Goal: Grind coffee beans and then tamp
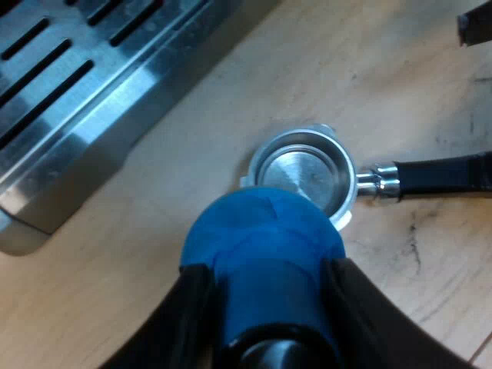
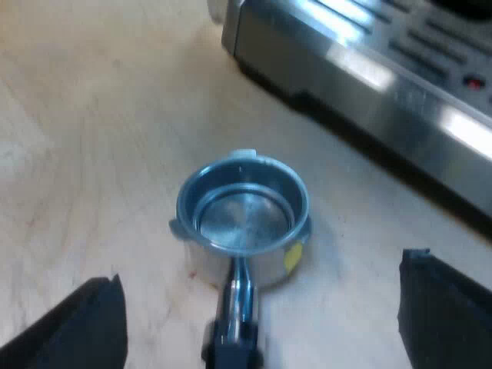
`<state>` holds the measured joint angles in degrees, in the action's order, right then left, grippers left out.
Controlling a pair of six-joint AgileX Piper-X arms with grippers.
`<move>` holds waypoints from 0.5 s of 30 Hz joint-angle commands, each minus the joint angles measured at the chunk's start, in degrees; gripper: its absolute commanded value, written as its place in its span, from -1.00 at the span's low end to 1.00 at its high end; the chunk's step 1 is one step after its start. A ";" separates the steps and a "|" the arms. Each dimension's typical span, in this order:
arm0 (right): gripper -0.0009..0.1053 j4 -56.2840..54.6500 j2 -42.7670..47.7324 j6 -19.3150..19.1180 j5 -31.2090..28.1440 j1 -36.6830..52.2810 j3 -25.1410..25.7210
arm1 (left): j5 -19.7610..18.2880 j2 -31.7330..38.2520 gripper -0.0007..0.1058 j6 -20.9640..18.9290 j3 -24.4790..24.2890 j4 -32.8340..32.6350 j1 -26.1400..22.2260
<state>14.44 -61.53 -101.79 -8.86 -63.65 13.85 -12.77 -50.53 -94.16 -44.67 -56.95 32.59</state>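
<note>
**Desk:** What is the left tool [image 1: 265,269] doing?

**Caption writer:** It is gripping the blue tamper [image 1: 261,238]. Its two black fingers [image 1: 192,315] are pressing on either side of the tamper's body. The tamper's rounded blue end is pointing toward the holder [image 1: 304,173] and covering part of the near rim. Whether the two are touching cannot be told.

**Desk:** And the right tool [image 2: 261,273]?

**Caption writer:** It is standing open, gripping nothing, with its fingers [image 2: 84,323] spread wide. The holder's handle [image 2: 234,346] is running toward the camera between them, clear of both.

**Desk:** Where is the holder lying?

**Caption writer:** It is lying loose on the pale wooden tabletop [image 2: 92,115], basket mouth up and bare metal floor shining. A small yellow mark [image 2: 292,257] is showing on the basket's outer wall, near the neck. In the left wrist view the dark handle is stretching away from the basket, flat along the tabletop.

**Desk:** Anything beyond that?

**Caption writer:** The espresso machine [image 2: 369,69] is standing near the holder, apart from it. Its brushed-steel front edge is catching the light. The left wrist view is taking in the slotted drip tray [image 1: 77,100] at the machine's base, with bare wood lying between it and the basket.
</note>
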 commanded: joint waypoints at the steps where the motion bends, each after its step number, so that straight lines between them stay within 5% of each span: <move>1: 0.38 0.29 2.32 0.96 -0.23 -0.02 -1.44 | -0.35 -0.26 -0.98 -0.18 -0.34 -0.24 0.98; 15: 0.38 0.39 7.27 -2.47 4.05 -0.02 -2.81 | -0.35 -8.03 -0.98 1.77 -0.34 0.20 4.37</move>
<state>14.18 -54.73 -102.97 -5.87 -63.65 10.91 -12.77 -58.55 -93.44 -44.67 -56.95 36.67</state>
